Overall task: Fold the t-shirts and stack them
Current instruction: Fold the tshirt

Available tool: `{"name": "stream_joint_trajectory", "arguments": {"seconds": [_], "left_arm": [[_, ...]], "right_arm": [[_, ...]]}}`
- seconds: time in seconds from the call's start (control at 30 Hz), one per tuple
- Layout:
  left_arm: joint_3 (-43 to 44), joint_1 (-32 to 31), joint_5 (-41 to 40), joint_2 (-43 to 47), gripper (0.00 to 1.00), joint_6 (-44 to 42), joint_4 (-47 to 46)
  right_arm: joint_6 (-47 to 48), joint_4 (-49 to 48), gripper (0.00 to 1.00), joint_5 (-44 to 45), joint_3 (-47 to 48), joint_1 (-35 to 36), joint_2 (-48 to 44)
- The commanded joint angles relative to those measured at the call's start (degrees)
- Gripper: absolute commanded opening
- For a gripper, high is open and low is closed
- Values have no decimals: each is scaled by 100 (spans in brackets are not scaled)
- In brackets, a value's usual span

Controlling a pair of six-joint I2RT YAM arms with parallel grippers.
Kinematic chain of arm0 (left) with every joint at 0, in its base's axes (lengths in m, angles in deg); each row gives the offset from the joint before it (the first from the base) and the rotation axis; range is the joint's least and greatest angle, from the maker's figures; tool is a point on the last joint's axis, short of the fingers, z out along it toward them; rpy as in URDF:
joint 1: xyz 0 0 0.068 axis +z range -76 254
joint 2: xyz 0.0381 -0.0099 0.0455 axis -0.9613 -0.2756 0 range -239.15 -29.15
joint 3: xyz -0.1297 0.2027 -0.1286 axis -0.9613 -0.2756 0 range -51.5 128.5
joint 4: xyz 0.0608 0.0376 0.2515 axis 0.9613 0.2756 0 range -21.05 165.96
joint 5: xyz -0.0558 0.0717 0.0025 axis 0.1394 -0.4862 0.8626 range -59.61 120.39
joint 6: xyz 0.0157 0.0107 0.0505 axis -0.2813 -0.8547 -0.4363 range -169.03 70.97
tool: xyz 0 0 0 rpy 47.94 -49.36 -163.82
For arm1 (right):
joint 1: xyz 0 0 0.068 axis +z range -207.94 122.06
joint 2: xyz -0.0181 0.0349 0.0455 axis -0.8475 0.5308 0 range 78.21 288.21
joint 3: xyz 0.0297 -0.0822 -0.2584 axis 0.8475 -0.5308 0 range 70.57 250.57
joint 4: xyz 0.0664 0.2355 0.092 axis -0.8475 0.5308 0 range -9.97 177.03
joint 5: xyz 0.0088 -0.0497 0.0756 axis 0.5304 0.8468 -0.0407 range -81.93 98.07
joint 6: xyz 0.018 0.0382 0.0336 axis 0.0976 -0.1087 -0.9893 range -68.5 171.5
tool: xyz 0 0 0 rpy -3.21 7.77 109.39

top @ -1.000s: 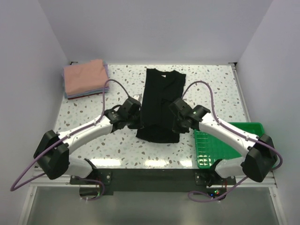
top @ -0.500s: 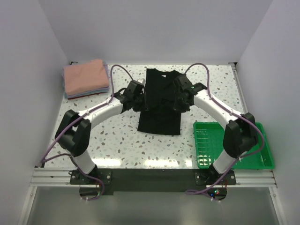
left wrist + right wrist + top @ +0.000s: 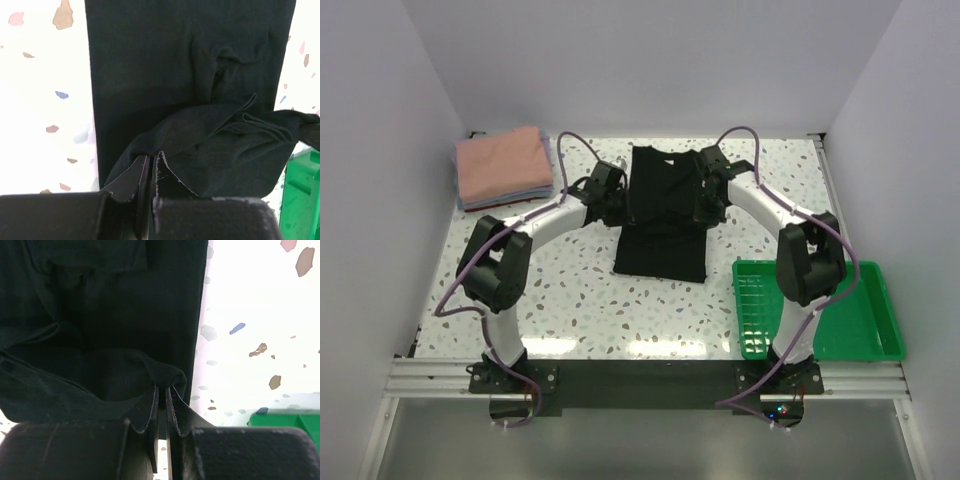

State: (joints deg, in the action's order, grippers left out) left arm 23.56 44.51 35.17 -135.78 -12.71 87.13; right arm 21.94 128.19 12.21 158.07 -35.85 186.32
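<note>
Both arms have swung forward over the past second, from the shirt's near hem toward its collar, each carrying a pinch of cloth. Left gripper [image 3: 611, 196] and right gripper [image 3: 704, 197] flank the black t-shirt [image 3: 660, 250] at mid-table. Each has its fingers nearly closed on a fold of fabric at the shirt's left and right edges. The shirt's long axis runs near to far, collar toward the back wall, with the lifted cloth drawn over the flat layer beneath. A stack of folded t-shirts [image 3: 503, 166], salmon-pink on top, sits in the far left corner. The green tray [image 3: 860, 330] lies at the near right of the speckled table [image 3: 570, 300].
</note>
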Motion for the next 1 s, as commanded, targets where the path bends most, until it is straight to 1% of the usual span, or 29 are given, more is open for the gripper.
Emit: {"name": "stream_joint_trajectory", "arguments": {"seconds": [0.0,0.37,0.67,0.7,0.73,0.77,0.8,0.83,0.87,0.9,0.97], "left_arm": [[298,102,208,-182,0,-160,-402],[614,313,445,-613,0,-178,-684],[693,401,357,-737,0,-90,-613],[693,401,331,-728,21,-81,-631],[693,401,296,-710,36,-72,-666],[693,401,174,-641,49,-63,-675],[685,401,77,-570,71,-46,-675],[676,401,-115,-413,77,-37,-701],[650,401,-204,-324,81,-28,-719],[571,401,-283,-219,84,-45,-762],[431,401,-390,79,85,-98,-841]], "right_arm": [[152,-17,0,-133,320,-20,69],[240,88,0,104,548,-82,263],[319,53,0,131,645,-143,464],[328,36,0,70,671,-161,491],[337,35,0,52,698,-161,552],[354,61,10,52,820,-178,596],[381,123,21,43,925,-170,631],[424,228,29,34,1039,-178,658],[468,255,37,34,1215,-170,641],[495,273,41,43,1286,-170,606],[548,290,48,61,1461,-169,483]]}}
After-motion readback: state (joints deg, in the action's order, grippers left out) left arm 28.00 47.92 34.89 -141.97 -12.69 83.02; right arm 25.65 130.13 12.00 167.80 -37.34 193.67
